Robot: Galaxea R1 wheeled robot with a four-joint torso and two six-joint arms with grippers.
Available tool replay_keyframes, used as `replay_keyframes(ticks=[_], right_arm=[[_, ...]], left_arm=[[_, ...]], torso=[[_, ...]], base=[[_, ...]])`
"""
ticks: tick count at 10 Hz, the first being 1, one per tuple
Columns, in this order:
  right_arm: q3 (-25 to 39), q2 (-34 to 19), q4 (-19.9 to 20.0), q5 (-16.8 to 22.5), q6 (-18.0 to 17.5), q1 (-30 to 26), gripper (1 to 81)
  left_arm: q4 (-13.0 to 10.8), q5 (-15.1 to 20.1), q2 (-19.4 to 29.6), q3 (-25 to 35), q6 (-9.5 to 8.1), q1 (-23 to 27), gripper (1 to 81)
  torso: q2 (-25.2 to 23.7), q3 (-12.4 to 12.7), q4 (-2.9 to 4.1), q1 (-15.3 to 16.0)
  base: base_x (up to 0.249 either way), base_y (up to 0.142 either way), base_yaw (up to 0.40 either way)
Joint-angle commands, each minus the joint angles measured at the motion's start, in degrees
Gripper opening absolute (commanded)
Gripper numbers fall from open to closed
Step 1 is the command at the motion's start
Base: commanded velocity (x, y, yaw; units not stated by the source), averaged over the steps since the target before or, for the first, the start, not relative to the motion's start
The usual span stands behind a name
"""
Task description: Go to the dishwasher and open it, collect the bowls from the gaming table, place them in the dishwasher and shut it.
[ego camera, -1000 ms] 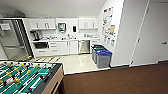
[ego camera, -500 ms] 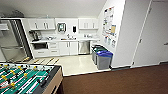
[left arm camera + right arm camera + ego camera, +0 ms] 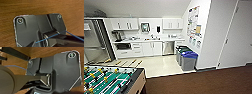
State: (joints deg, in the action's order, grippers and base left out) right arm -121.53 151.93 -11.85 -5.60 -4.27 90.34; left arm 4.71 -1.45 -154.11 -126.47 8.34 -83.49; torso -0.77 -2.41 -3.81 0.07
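We've got the dishwasher (image 3: 168, 47) shut, set under the kitchenette counter (image 3: 149, 40). Recycling bins (image 3: 186, 58) stand just right of it, foosball table (image 3: 110, 80) well in front. Can't tell how either gripper's jaws are set.

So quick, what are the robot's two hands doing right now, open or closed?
Left gripper: cannot be told; its fingers can't be made out.
Right gripper: cannot be told either, for the same reason.
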Motion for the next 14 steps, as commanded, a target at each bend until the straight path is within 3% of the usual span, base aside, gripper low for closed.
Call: replay_keyframes(ticks=[1,14], right_arm=[[0.6,-1.1,-0.6,2.7,0.2,-2.2,81.1],[0.0,-1.1,-0.6,2.7,0.2,-2.2,81.1]], left_arm=[[-0.4,3.1,1.1,0.6,0.27,2.8,81.1],[-0.4,3.1,1.1,0.5,0.27,2.8,81.1]], torso=[[0.0,0.0,0.00,0.0],[0.0,0.0,0.00,0.0]], base=[[0.151,0.000,0.000],[0.149,0.000,0.000]])
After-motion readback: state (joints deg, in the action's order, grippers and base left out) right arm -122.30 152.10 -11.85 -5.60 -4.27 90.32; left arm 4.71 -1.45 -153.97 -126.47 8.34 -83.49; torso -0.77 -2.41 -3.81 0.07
